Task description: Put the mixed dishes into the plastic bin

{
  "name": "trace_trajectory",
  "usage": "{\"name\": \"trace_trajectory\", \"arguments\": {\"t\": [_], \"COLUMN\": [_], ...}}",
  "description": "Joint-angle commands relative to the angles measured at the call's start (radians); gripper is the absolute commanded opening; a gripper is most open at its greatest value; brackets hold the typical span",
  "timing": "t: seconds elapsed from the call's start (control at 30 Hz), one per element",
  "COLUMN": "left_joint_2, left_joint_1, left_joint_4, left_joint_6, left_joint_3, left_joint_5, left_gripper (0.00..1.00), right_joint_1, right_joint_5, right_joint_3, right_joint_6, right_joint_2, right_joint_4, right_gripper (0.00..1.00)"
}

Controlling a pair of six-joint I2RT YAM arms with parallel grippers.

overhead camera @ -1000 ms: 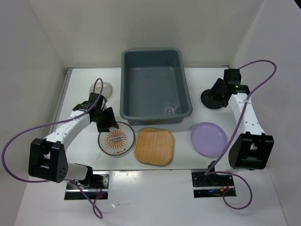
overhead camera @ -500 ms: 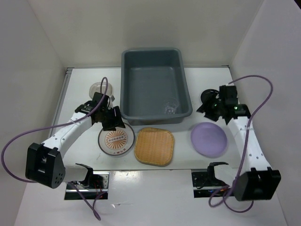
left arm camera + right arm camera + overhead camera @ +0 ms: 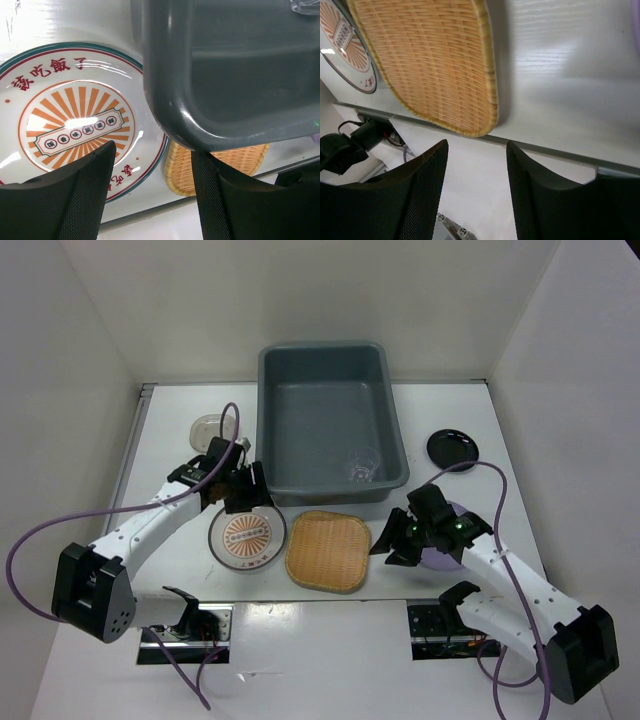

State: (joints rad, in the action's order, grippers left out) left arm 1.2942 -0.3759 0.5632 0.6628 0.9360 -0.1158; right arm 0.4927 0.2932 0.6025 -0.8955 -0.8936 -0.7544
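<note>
The grey-blue plastic bin (image 3: pixel 330 415) stands at the back centre with a clear glass cup (image 3: pixel 362 469) in its near right corner. In front lie the sunburst plate (image 3: pixel 247 537) and the bamboo tray (image 3: pixel 328 550). My right arm covers most of the lilac plate (image 3: pixel 436 562). The small black dish (image 3: pixel 452 447) sits at the far right, the beige dish (image 3: pixel 208 426) at the far left. My left gripper (image 3: pixel 245 492) hangs open and empty over the sunburst plate (image 3: pixel 75 125) beside the bin's corner (image 3: pixel 235 75). My right gripper (image 3: pixel 390 540) is open and empty next to the tray (image 3: pixel 430 60).
White walls enclose the table on three sides. Purple cables loop from both arms; the left one crosses the beige dish. The table's front edge and a metal rail (image 3: pixel 560 155) run just below the tray. Arm base mounts (image 3: pixel 440 625) sit at the near edge.
My right arm has swung from the black dish at the far right down to the front, between tray and lilac plate. My left gripper has shifted right toward the bin's corner.
</note>
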Motion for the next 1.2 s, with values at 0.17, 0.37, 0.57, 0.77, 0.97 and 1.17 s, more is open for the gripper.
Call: {"name": "trace_trajectory", "arguments": {"t": [0.17,0.37,0.57,0.77,0.97,1.17], "left_joint_2": [-0.07,-0.11,-0.09,-0.07,-0.061,-0.061], "left_joint_1": [-0.001,-0.001,-0.001,-0.001,-0.001,-0.001], "left_joint_4": [-0.039,-0.039,-0.039,-0.039,-0.039,-0.039], "left_joint_6": [0.07,0.093,0.093,0.084,0.084,0.075], "left_joint_3": [-0.005,-0.048,-0.057,-0.048,-0.039,-0.039], "left_joint_5": [-0.015,-0.005,-0.005,0.004,0.013,0.024], "left_gripper": [0.69,0.69,0.69,0.69,0.69,0.69], "right_joint_1": [0.009,0.009,0.018,0.04,0.061,0.072], "right_joint_5": [0.09,0.123,0.113,0.061,0.052,0.02], "right_joint_3": [-0.242,-0.349,-0.392,-0.394,-0.385,-0.371], "right_joint_6": [-0.125,-0.168,-0.201,-0.21,-0.21,-0.21], "right_joint_2": [0.172,0.183,0.118,0.016,-0.096,-0.177], "right_joint_4": [0.24,0.362,0.487,0.579,0.662,0.713], "right_gripper": [0.56,0.56,0.57,0.57,0.57,0.47]}}
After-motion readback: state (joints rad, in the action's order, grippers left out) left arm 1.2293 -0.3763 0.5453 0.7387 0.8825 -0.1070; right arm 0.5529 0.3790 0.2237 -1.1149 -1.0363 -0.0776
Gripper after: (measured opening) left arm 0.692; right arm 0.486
